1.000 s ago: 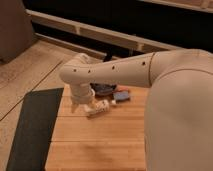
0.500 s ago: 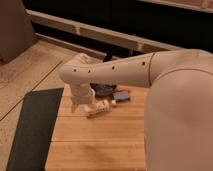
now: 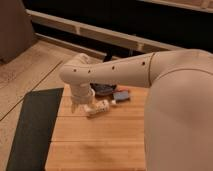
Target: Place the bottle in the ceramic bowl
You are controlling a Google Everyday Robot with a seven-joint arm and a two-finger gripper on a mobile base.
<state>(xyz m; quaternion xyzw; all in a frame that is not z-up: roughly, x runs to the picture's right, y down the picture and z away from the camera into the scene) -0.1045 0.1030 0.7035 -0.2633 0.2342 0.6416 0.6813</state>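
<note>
Beside the small cream-white bottle (image 3: 98, 107): two-finger gripper (image 3: 79, 106) is held well above the table, fingers apart, nothing clamped.
Behind that bottle: glossy dark ceramic bowl (image 3: 105, 92).
Change: none is noted; grasp is judged pending.

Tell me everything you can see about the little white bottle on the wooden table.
The bottle is small, elongated and cream-white, plastic by its look, with one end narrower, like a cap. Any label is too faint to read. It lies on its side on the wooden table, slanted, in front of the dark ceramic bowl and not in it. The gripper, jaws open, hangs at its left end; whether they touch it cannot be told.
</note>
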